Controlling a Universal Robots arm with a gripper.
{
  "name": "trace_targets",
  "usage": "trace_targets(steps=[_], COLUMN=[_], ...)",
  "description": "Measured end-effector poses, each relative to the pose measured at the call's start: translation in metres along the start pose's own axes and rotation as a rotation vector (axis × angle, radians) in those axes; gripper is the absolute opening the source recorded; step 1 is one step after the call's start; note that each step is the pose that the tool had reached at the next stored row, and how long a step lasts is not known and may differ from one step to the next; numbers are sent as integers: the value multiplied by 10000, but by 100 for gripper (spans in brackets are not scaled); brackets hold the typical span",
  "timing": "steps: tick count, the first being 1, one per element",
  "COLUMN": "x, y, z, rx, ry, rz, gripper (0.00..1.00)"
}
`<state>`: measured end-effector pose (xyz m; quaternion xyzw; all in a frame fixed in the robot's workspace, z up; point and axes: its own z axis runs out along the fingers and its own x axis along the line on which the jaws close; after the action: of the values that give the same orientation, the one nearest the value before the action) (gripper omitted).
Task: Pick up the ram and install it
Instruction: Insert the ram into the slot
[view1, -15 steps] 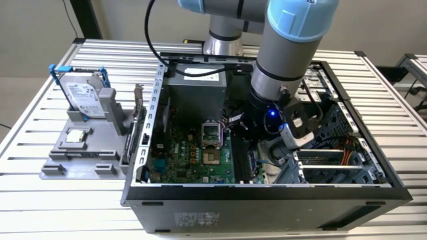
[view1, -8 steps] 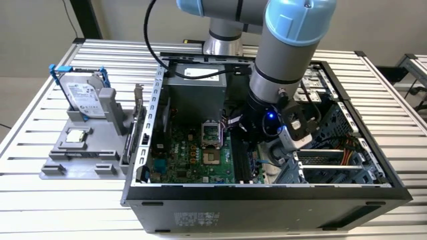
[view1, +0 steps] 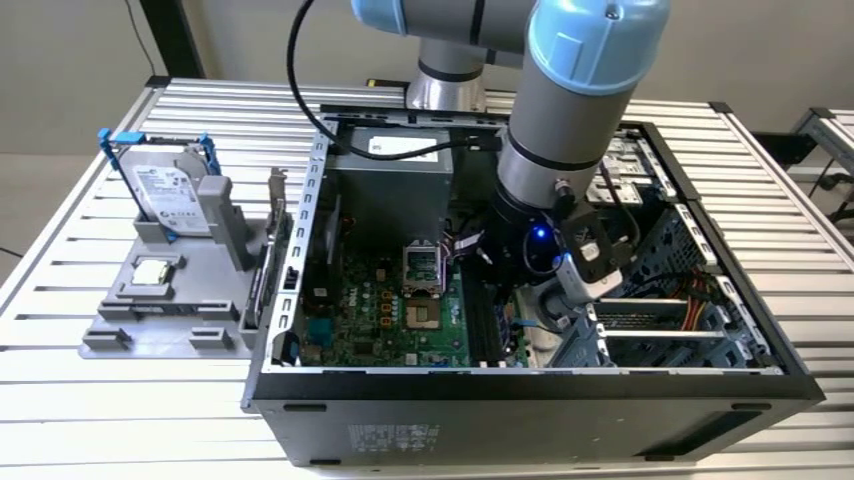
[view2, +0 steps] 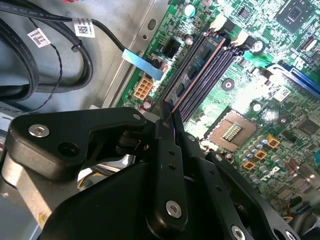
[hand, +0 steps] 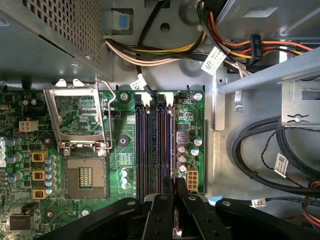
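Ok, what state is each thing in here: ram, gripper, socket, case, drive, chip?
gripper: shut on the ram.
ram: on edge over the memory slots; seating unclear.
processor socket: open, empty, load plate raised.
computer case: lying down, side open.
hard drive: upright in the grey holder.
square chip: flat on the holder.

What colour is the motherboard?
Green. The motherboard shows best in the first wrist view; in the second wrist view the gripper is shut on the ram.
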<state>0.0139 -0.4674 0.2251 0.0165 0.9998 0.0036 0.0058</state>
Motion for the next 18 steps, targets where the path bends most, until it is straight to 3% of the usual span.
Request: trace_targets(steps=[18], x=[14], y=[-1], z=[25], rx=[5], ry=[1], rz=[0], gripper=[0])
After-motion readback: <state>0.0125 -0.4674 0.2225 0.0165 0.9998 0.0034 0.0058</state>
